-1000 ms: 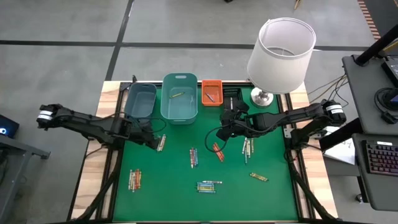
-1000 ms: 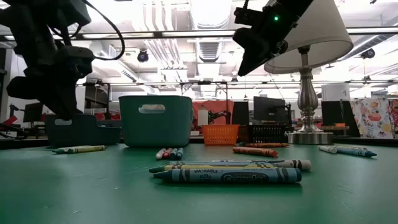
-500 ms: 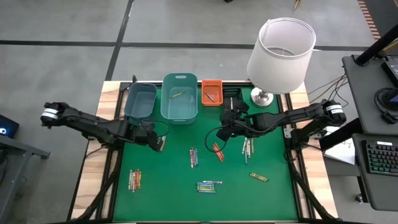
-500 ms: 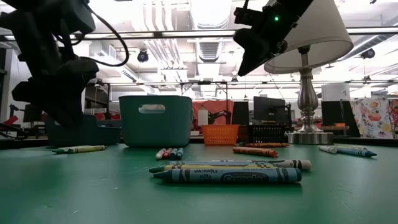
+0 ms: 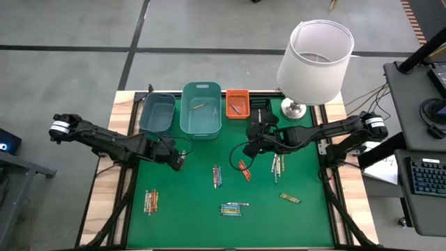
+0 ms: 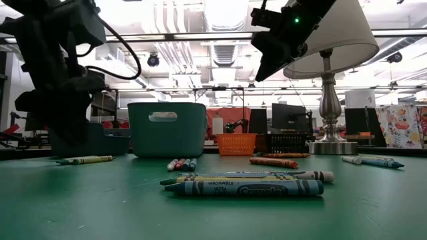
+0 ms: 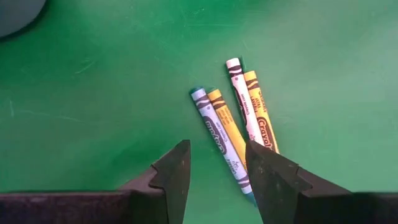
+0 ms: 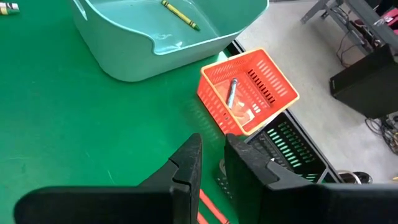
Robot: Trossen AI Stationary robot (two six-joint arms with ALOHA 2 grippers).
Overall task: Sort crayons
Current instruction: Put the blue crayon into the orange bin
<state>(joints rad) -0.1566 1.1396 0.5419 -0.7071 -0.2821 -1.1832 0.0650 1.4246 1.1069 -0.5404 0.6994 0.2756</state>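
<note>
Your left gripper hangs released over four crayons near the table's left edge, its fingers hiding their ends. Right gripper: nearly clenched, empty.

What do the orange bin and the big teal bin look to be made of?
Orange bin: looks like rigid plastic with a matte finish; its walls are moulded into slotted mesh. Big teal bin: smooth, slightly glossy plastic by the look; solid walls, rounded corners and soft highlights on its floor, where a yellow-green crayon lies.
</note>
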